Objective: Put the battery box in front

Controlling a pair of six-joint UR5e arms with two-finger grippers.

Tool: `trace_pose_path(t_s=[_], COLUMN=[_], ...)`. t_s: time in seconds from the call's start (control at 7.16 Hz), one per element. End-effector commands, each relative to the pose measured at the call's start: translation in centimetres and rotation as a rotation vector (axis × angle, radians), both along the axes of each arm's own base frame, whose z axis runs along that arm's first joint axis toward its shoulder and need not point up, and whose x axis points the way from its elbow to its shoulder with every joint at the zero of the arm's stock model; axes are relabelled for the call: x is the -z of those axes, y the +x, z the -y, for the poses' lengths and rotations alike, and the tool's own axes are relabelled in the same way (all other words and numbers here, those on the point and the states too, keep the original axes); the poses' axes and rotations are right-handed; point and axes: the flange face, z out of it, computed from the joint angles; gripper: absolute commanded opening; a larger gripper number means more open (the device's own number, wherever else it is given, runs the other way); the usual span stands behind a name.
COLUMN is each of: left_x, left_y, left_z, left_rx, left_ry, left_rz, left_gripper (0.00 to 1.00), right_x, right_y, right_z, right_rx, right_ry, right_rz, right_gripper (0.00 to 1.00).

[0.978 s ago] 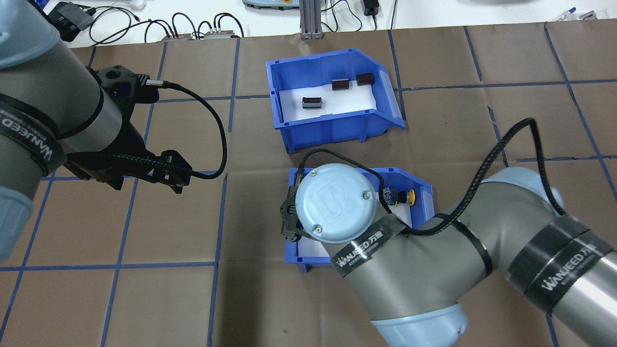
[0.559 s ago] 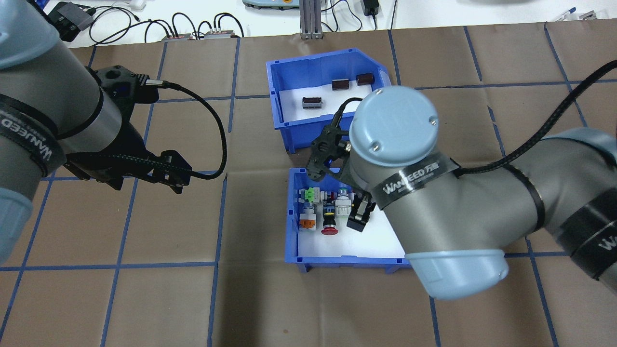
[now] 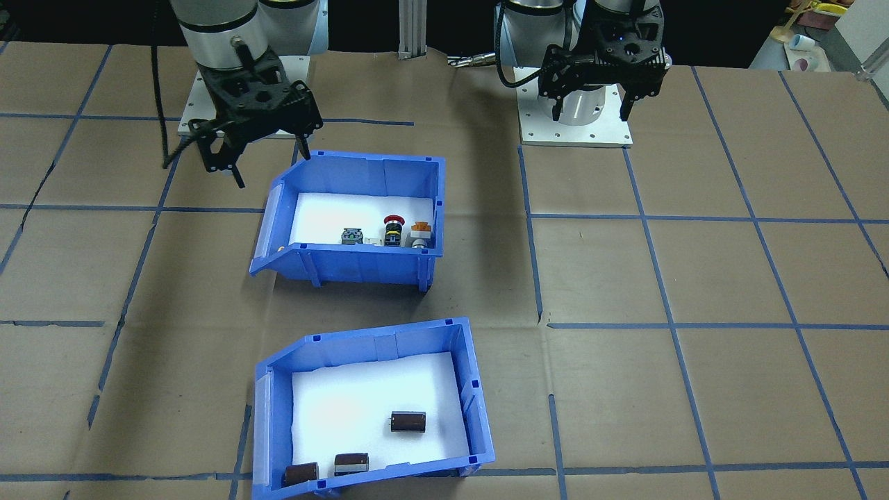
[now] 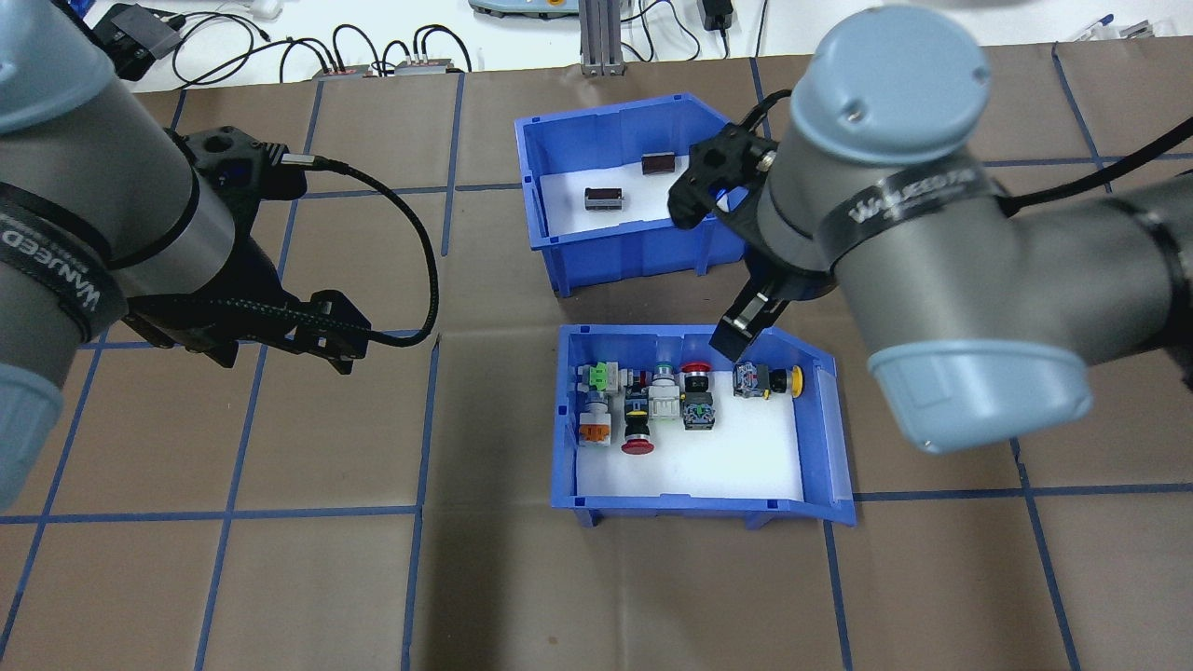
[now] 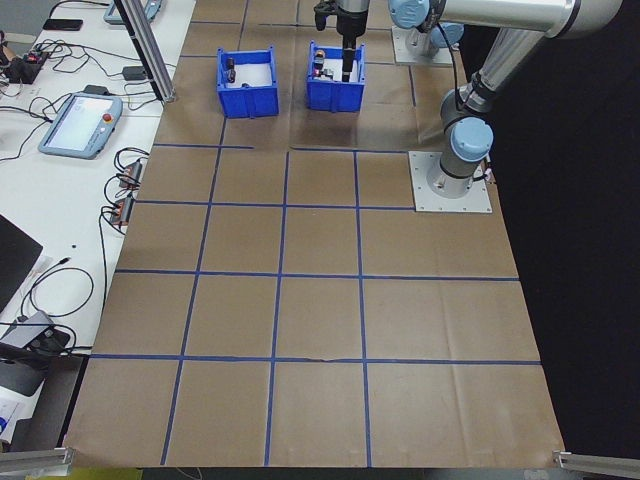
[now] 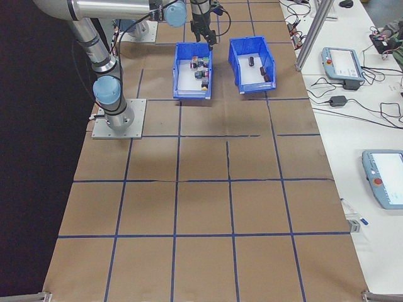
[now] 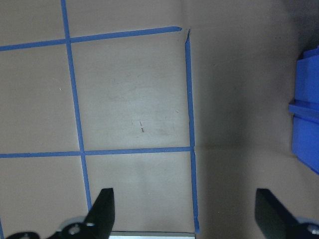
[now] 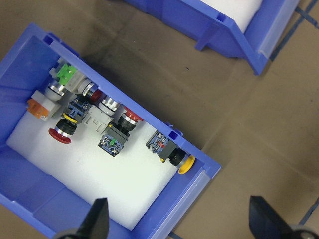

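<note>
The battery box (image 4: 610,247) is a blue bin with a white liner, at the far middle of the table; it is the nearer bin (image 3: 375,340) in the front-facing view. Dark battery pieces (image 3: 408,421) lie in it. My right gripper (image 8: 182,224) hangs open and empty above the gap between the two bins, over the other bin's slanted end. One of its fingers (image 4: 746,323) shows below the wrist, which hides the box's right end from overhead. My left gripper (image 7: 187,214) is open over bare paper, well left of the bins (image 4: 337,337).
A second blue bin (image 4: 699,503) holding several colourful push-button switches (image 4: 637,410) sits just behind the battery box, on the robot's side. Cables and devices (image 4: 373,56) and a metal post (image 4: 601,37) lie beyond the far table edge.
My right arm has swung from over the switch bin toward the far right, uncovering that bin and now hiding the battery box's right end. The left arm has not moved.
</note>
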Motion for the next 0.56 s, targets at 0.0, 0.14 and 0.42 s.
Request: trace_pose_path(t_s=[0.0,0.14,0.42], left_x=[0.8,1.0,1.1], left_y=[0.0,0.0,0.0], left_z=[1.4,1.4,1.3], left_rx=[-0.003,-0.003,-0.002], left_ry=[-0.012,-0.009,-0.009], left_rz=[-0.002,-0.002,-0.002], left_gripper=[0.99,0.99,0.99], right_x=[-2.5,-2.8,-3.5], right_y=[-4.5,-6.5,-7.7], right_z=[1.6,2.3,2.5], right_rx=[0.325,0.447,0.690], right_ry=[0.065,0.067,0.064], right_rz=[0.030,0.033,0.051], right_gripper=[1.00,1.00,1.00])
